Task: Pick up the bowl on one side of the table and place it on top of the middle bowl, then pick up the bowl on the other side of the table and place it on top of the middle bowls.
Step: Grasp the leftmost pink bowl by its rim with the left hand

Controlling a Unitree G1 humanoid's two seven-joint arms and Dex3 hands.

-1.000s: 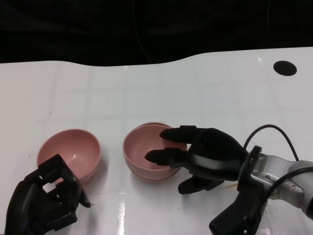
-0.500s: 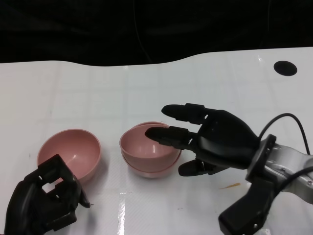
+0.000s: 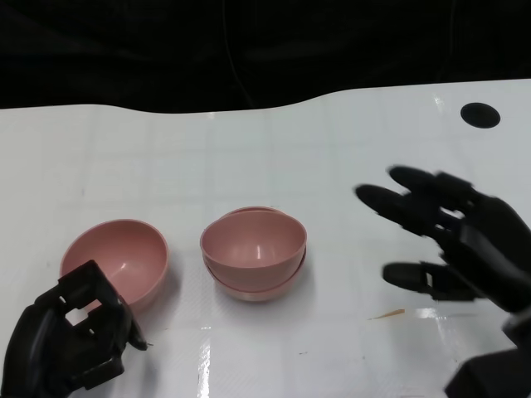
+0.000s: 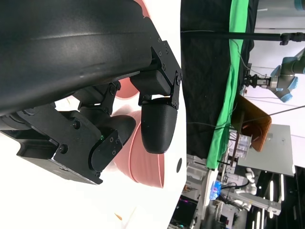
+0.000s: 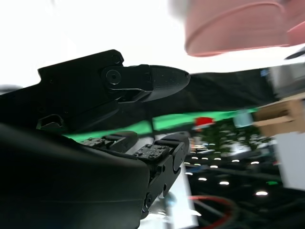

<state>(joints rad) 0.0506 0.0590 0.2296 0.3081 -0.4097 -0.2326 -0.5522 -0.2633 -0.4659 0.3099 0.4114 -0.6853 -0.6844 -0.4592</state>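
My right hand [image 3: 452,240] sits at the right edge of the head view, fingers spread and holding nothing, well apart from the bowls. Left of it, in the middle of the frame, the stacked pair [image 3: 253,253] shows one pink bowl nested in another, the upper one sitting a little askew with the lower rim peeking out behind and below it. So I judge the first placement done, and the step in hand is the remaining bowl.

My left hand [image 3: 70,336] is in the lower left corner, fingers curled in on nothing that I can see, its knuckles just beside the near rim of the left bowl [image 3: 116,259]; I cannot tell whether they touch. The left wrist view shows the curled fingers [image 4: 157,121] close against pink bowl wall.

To do this well, I would spread the left fingers first, then bring the thumb over the rim on the near side with the fingers under the outer wall, since a smooth, rounded bowl will likely slide away if pushed from the side. I would lift straight up before travelling toward the picture's middle, and lower centred over the stack, because the tilted top bowl could rock or shift if I land off-centre. The white table [image 3: 249,157] looks glossy, so a nudge may send the bowl skating.
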